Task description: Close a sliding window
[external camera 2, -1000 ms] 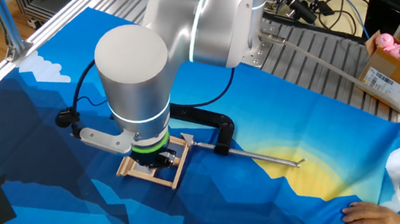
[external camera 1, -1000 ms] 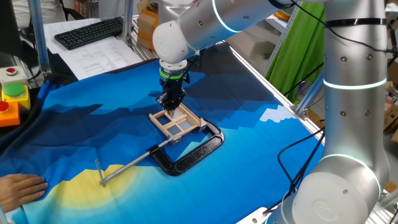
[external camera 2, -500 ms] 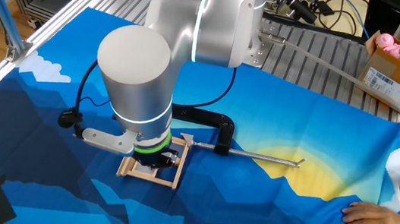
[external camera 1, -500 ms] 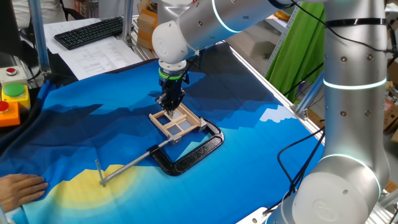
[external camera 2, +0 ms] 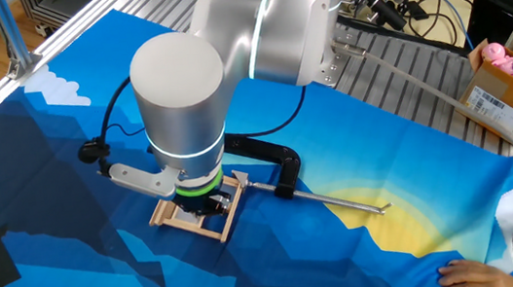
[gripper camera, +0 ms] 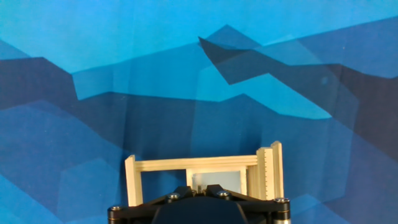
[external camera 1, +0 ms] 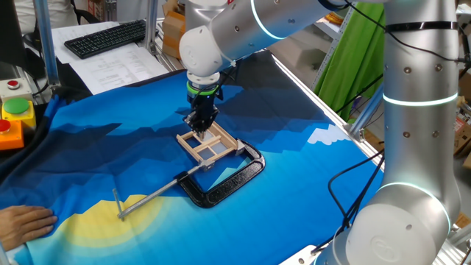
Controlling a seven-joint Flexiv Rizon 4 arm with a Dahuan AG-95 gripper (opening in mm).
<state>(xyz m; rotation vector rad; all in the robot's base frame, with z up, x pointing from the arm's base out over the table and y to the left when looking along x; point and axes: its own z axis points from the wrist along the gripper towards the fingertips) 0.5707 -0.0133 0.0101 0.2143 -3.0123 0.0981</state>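
Note:
The sliding window (external camera 1: 210,146) is a small pale wooden frame with crossbars, lying flat on the blue cloth. It also shows under the arm in the other fixed view (external camera 2: 169,216). In the hand view its frame (gripper camera: 199,164) sits at the bottom edge, with a pale sash pane (gripper camera: 219,180) on the right half. My gripper (external camera 1: 200,126) points straight down onto the window's far end. In the hand view my gripper (gripper camera: 199,186) has its fingers pressed together at the sash's edge. The contact itself is hidden.
A black C-clamp (external camera 1: 229,179) grips the window's near end, and its silver screw rod (external camera 1: 151,195) runs towards the yellow patch. A person's hand (external camera 1: 22,221) rests at the cloth's corner. A keyboard (external camera 1: 107,37) and button box (external camera 1: 15,110) lie beyond the cloth.
The arm and gripper have barely moved. The window frame and clamp have stayed put.

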